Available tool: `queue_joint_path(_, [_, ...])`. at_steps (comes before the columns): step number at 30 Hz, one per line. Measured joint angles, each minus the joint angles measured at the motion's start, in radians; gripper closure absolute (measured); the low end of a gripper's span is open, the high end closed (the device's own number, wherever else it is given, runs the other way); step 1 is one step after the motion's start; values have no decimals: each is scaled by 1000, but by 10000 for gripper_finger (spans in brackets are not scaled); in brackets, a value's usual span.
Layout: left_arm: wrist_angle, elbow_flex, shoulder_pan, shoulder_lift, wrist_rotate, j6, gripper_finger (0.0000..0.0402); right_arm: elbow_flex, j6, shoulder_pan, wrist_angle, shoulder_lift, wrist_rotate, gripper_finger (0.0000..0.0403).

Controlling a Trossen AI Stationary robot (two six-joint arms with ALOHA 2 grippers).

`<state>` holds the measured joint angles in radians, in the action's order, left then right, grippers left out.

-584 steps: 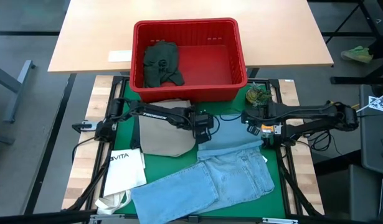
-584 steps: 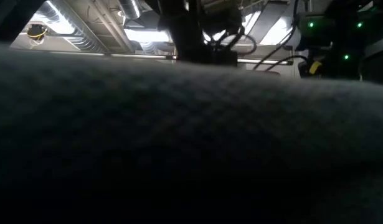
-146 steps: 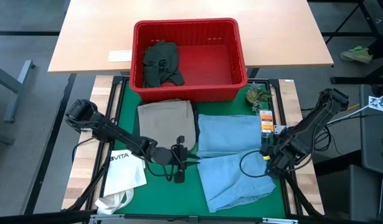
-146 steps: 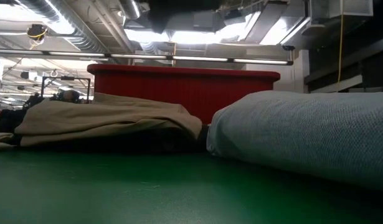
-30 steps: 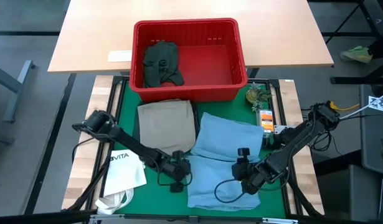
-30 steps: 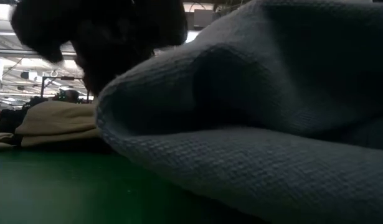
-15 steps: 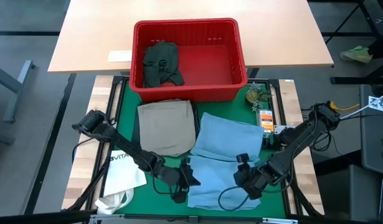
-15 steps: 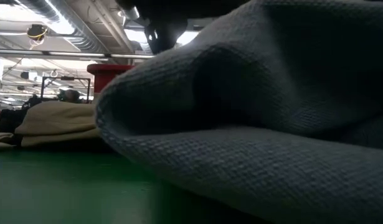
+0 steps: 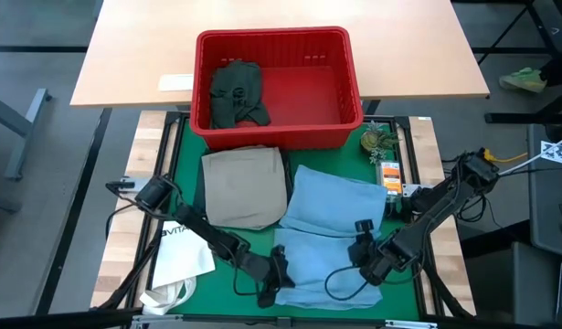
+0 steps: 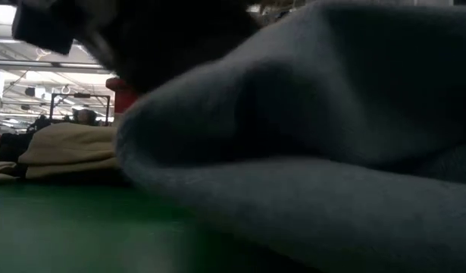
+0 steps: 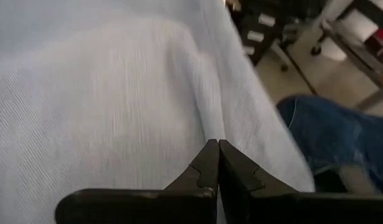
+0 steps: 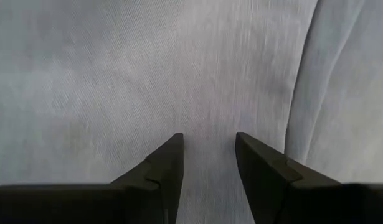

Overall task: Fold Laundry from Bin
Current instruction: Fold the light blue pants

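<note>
The light blue jeans [image 9: 328, 239] lie folded on the green desk mat, mid-fold. The left claw [image 9: 277, 277], pressed together, sits at their near-left edge; the right claw [image 9: 364, 259], spread, hovers over the cloth. Next, I judge, comes smoothing or another fold.

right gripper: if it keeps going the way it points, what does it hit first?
Likely the light blue jeans: the right gripper, jaws open, points at that cloth, which fills its wrist view. How close it is cannot be told.

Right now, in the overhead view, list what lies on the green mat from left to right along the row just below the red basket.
Folded khaki trousers → folded light blue jeans → small orange-and-white packet at the mat's right edge.
</note>
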<state>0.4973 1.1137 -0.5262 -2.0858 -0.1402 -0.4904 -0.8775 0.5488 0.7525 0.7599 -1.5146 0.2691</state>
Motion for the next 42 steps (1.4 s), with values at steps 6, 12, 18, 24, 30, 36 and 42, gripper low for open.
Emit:
queue_joint_path(6, [-55,1,-6,-41,62,-1,401,56,33,0,-7,0,-19,256])
queue_joint_path(12, [-174,6,-24,-43,80,-5,401,75,30,0,-10,0,-59,256])
queue_joint_path(18, [-198,5,-33,-35,116,-47,402,73,30,0,-7,1,-110,256])
queue_joint_path(24, [-260,-2,-37,34,149,-44,401,-12,-16,1,17,7,-156,256])
queue_joint_path(30, [-260,-2,-38,107,137,-27,401,-122,-46,35,-9,7,-117,256])
queue_joint_path(36, [-180,-1,-49,107,122,-28,401,-147,-52,134,-107,6,-17,256])
queue_joint_path(42, [-193,0,-62,106,116,-29,401,-147,-52,210,-222,-41,26,256])
